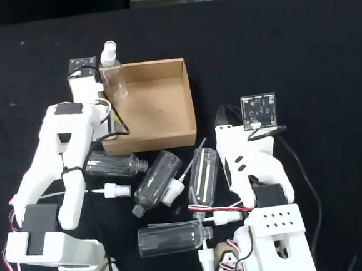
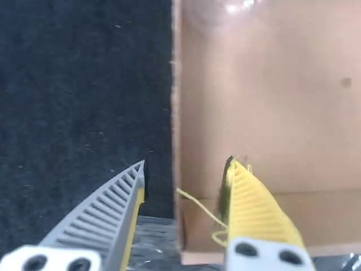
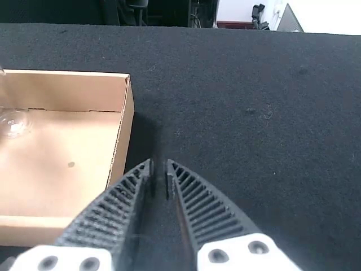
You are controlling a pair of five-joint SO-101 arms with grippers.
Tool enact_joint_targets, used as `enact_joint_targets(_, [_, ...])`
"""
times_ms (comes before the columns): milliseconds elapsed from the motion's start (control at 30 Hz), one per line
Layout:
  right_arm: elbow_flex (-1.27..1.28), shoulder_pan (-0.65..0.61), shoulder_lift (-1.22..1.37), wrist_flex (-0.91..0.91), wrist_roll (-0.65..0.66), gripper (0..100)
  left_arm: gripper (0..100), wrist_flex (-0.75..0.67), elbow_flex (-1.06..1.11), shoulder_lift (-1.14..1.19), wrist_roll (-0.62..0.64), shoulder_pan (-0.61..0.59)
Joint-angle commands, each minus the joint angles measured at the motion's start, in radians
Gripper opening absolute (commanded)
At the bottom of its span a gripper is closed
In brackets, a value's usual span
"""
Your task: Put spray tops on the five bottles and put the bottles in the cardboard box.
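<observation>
Nearest me, a topless bottle (image 1: 173,238) lay on its side between the arm bases. A row of three bottles (image 1: 156,180) lay beyond it among loose spray tops (image 1: 113,190), all at six o'clock of the cardboard box (image 1: 168,133). One capped bottle (image 1: 111,75) stood upright inside the box's eleven o'clock corner. The left gripper (image 2: 186,169) hung released, one finger on each side of the box's nine o'clock wall. The right gripper (image 3: 159,166) was clenched on nothing, just beside the box at four o'clock.
</observation>
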Motion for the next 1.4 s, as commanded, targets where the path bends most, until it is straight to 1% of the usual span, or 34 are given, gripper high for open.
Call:
enact_joint_targets(0, [-0.01, 0.014, -0.027, -0.031, -0.008, 2.5, 21, -0.003, 0.004, 0.003, -0.008, 0.036])
enact_joint_targets(167, [-0.01, 0.014, -0.027, -0.031, -0.008, 2.5, 21, -0.032, 0.05, -0.009, -0.008, 0.058])
enact_joint_targets(400, [-0.047, 0.014, -0.019, -0.014, -0.008, 2.5, 21, -0.032, 0.051, -0.008, -0.008, 0.047])
enact_joint_targets(533, [-0.252, -0.003, 0.051, 0.23, -0.015, 2.6, 21, -0.032, 0.053, -0.008, -0.008, 0.054])
enact_joint_targets(633, [-0.349, -0.061, 0.153, 0.302, -0.026, 2.6, 21, -0.032, 0.053, -0.008, -0.008, 0.056])
enact_joint_targets(733, [-0.377, -0.147, 0.231, 0.299, -0.094, 3.1, 21, -0.034, 0.058, -0.008, -0.009, 0.058])
enact_joint_targets(867, [-0.392, -0.239, 0.302, 0.247, -0.12, 13.6, 21, -0.055, 0.061, -0.008, -0.009, 0.058])
enact_joint_targets(933, [-0.392, -0.244, 0.341, 0.201, -0.12, 16.2, 21, -0.057, 0.061, -0.008, -0.009, 0.058])
enact_joint_targets(1133, [-0.407, -0.242, 0.506, 0.077, -0.115, 16.2, 21, -0.054, 0.061, -0.008, -0.009, 0.05])
enact_joint_targets(1200, [-0.43, -0.224, 0.572, 0.044, -0.114, 16.2, 21, -0.054, 0.065, -0.008, -0.009, 0.056])
enact_joint_targets(1367, [-0.535, -0.17, 0.745, 0.04, -0.121, 16.2, 21, -0.06, 0.076, -0.008, -0.009, 0.054])
